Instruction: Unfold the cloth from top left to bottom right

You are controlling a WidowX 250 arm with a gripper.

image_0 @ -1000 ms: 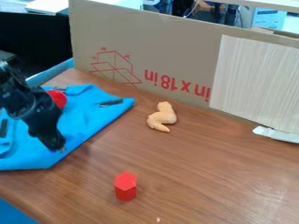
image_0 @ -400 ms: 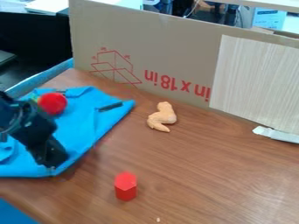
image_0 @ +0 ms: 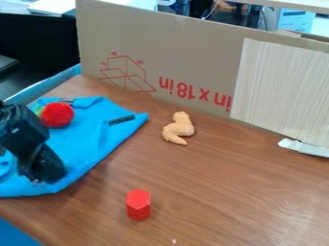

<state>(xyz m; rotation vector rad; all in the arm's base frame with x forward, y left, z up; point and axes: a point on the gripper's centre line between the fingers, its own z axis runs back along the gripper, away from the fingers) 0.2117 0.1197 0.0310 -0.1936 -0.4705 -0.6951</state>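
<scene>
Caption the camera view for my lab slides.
Black gripper over blue cloth, near a red ball.

We read red, upside-down print (image_0: 195, 93), "in x 18 in", on the cardboard (image_0: 186, 45); the marks by its box drawing (image_0: 126, 75) are too small for us.

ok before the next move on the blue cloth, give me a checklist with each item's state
1. Gripper at the near part of the cloth: ok
2. Cloth held by the gripper: cannot tell
3. Nothing lying on the cloth: not ok, red ball and dark strip are on it
4. Red block off the cloth: ok
5. Whole cloth in view: not ok, cut off at left
</scene>
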